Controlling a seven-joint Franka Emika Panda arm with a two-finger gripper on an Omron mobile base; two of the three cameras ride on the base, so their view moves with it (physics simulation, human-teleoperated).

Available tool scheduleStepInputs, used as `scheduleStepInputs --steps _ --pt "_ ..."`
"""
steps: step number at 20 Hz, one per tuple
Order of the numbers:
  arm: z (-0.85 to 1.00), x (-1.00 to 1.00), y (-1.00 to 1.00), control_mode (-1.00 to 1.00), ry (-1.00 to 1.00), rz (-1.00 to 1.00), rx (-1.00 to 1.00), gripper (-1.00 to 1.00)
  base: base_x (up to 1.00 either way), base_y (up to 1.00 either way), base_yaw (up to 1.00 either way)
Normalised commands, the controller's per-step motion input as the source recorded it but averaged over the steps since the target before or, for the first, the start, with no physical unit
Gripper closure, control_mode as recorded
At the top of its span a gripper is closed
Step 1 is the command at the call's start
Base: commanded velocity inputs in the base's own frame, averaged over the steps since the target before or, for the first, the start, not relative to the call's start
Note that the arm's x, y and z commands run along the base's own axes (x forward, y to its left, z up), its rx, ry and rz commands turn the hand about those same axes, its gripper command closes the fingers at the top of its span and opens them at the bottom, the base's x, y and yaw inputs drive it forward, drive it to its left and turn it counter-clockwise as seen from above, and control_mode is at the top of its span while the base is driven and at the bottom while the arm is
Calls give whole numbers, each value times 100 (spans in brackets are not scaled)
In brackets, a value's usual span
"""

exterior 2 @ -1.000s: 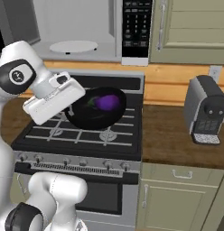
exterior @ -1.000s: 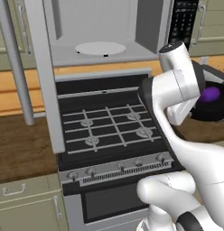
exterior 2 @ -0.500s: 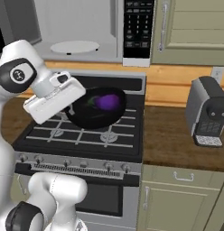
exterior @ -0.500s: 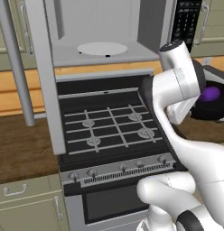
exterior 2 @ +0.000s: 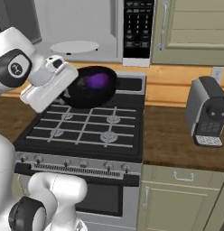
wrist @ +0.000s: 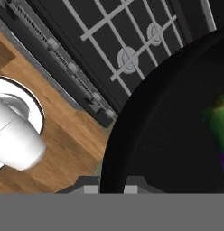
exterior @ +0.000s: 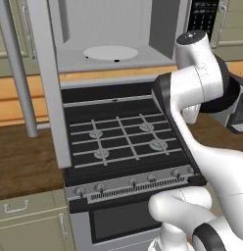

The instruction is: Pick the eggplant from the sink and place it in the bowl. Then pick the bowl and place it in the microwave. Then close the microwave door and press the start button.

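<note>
Second step underway: gripper (exterior 2: pixel 71 88) clamped on bowl (exterior 2: pixel 89 86) rim, eggplant (exterior 2: pixel 98 81) inside (above stove (exterior 2: pixel 86 128)); next, lift into open microwave (exterior 2: pixel 86 27).

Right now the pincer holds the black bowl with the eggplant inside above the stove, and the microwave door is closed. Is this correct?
Not quite: the microwave door is open, as the left base view shows, with the white turntable plate exposed. The rest stands: the pincer holds the black bowl with the eggplant inside above the stove.
</note>
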Motion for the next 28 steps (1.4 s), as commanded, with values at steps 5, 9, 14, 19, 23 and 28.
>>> scheduleStepInputs --steps 5,9,14,19,23,28 --pt "44 10 46 -100 -17 56 -18 100 0 0 0" --pt "52 56 42 -100 -5 49 -7 100 0 0 0" --pt "43 100 21 -100 0 43 0 100 0 0 0" --pt "22 100 0 -100 0 20 -2 100 0 0 0" --pt "0 100 0 -100 1 3 -4 100 0 0 0" --pt "11 100 10 -100 3 0 -5 100 0 0 0"
